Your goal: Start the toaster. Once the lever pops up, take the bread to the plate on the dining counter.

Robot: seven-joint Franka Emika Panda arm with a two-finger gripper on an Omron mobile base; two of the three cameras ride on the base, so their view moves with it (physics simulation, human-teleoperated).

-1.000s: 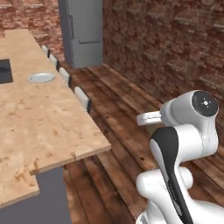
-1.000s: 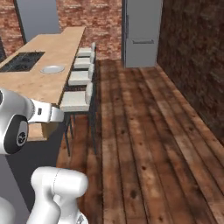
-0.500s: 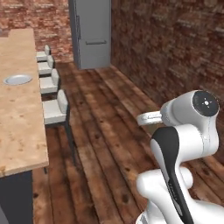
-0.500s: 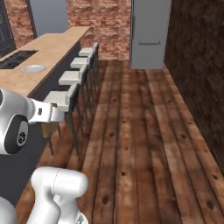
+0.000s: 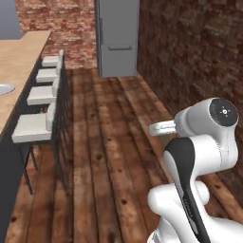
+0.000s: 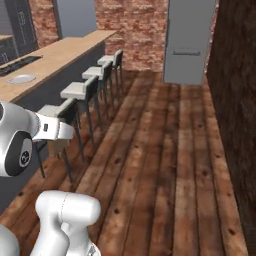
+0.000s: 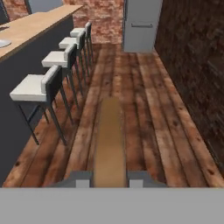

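- While you look far left, your plate (image 6: pixel 21 78) sits on the dining counter (image 6: pixel 65 52).
- Four white stools (image 7: pixel 36 89) line its edge.
- Centre, your gripper (image 7: pixel 110 177) is clamped tight on the bread (image 7: pixel 109 140), edge-on above the wood floor (image 7: pixel 144 109).
- Grey fridge (image 7: pixel 140 24) stands far back right.

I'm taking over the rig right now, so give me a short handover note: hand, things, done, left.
Hand: shut on the bread, held edge-on out in front.
Plate: on the dining counter, ahead to the left, with nothing on it, beyond the row of stools.
Done: bread is out of the toaster and carried.
Left: get the hand over the counter, lay the bread on the plate, release.
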